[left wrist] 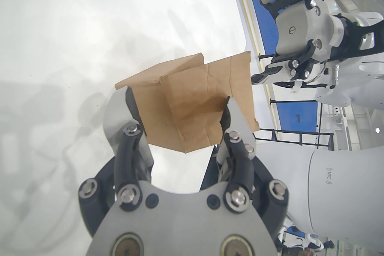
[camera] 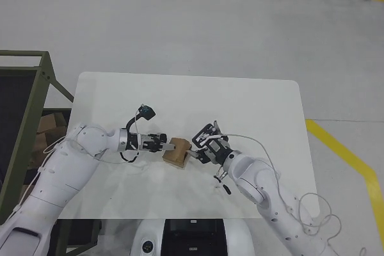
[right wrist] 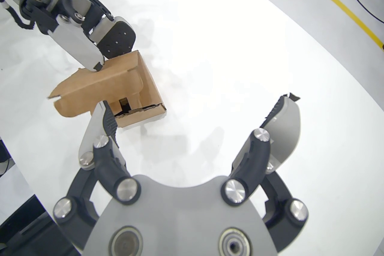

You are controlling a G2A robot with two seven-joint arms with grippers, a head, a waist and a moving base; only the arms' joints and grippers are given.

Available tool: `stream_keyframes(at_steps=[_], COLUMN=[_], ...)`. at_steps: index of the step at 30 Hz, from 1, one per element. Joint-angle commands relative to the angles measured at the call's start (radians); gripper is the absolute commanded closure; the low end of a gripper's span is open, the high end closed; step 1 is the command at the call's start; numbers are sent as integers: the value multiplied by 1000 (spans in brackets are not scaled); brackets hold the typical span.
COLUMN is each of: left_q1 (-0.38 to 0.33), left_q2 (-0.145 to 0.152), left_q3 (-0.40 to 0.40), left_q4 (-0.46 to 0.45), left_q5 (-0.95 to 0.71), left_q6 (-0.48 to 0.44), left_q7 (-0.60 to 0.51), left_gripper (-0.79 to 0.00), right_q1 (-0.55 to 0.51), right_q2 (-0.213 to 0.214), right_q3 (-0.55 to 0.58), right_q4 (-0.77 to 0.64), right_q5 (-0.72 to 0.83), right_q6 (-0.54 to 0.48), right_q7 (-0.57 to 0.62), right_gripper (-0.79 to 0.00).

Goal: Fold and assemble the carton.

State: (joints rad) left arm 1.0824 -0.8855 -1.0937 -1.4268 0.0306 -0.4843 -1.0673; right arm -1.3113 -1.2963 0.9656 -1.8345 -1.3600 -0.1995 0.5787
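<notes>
Surface: white rounded table (camera: pixel 256 102), grey floor around.
Carton: brown half-folded cardboard carton (camera: pixel 177 153) lay mid-table, toward the near edge.
Left gripper (left wrist: pixel 178 101): clamped the carton's wall.
Right gripper (right wrist: pixel 195 107): was spread empty, just beside.
Risk: the one-sided pinch could crease the wall; flaps might spring open.

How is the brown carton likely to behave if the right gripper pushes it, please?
Probably light and bendy: the carton is thin, creased cardboard with loose flaps. Clamped by the left gripper, it may buckle rather than slide.

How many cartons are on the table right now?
1: the carton, near the table's middle, held in the left gripper, with the open right gripper beside it. None looks hidden.
</notes>
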Motion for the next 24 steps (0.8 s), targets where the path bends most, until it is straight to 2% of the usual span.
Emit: stream_keyframes(at_steps=[1, 12, 24], left_q1=[-2, -9, -12], left_q2=[-1, -4, -7], left_q3=[3, 16, 26], left_q4=[6, 9, 8], left_q5=[0, 3, 8], left_q6=[-6, -10, -17], left_q7=[2, 8, 14], left_gripper=[-397, -406, -342], right_q1=[-3, 21, 28], right_q2=[0, -8, -11], right_q3=[2, -10, -12], right_q4=[1, 53, 86], right_q5=[1, 27, 47], right_q6=[4, 16, 6], right_q7=[-8, 9, 2], right_gripper=[-785, -785, -785])
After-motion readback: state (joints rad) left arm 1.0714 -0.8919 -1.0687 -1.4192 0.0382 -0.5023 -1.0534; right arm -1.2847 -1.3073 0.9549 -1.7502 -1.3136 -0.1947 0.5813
